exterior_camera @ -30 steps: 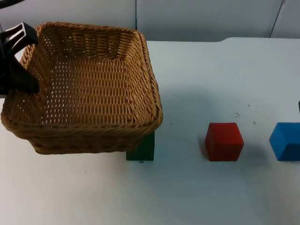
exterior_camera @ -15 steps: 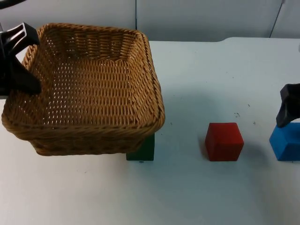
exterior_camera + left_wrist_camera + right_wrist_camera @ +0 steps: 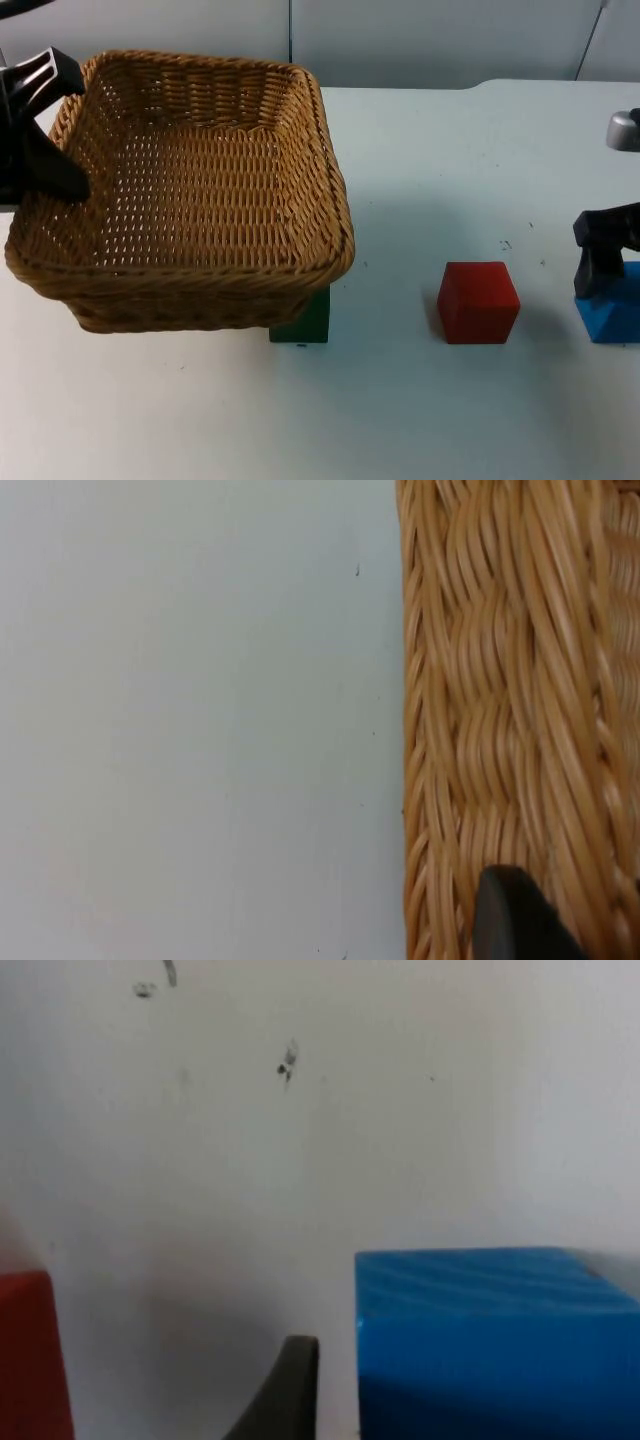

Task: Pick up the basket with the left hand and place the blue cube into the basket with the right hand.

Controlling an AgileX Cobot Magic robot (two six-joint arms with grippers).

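Observation:
The woven wicker basket [image 3: 190,180] hangs tilted above the table at the left, and my left gripper [image 3: 45,130] is shut on its left rim. The left wrist view has the basket's wall [image 3: 520,710] close up with one black fingertip [image 3: 515,915] against it. The blue cube [image 3: 612,315] sits on the table at the far right edge. My right gripper [image 3: 603,262] is low over it and open. In the right wrist view one fingertip [image 3: 285,1390] stands just beside the blue cube's [image 3: 495,1345] side face, a small gap apart.
A red cube [image 3: 478,302] sits left of the blue one, its edge also in the right wrist view [image 3: 30,1360]. A green cube [image 3: 305,320] lies half hidden under the basket's front right corner. The white table [image 3: 440,160] ends at the grey wall.
My right gripper came in from the right edge and dropped down onto the blue cube's left side. The basket stayed held, shifting only slightly.

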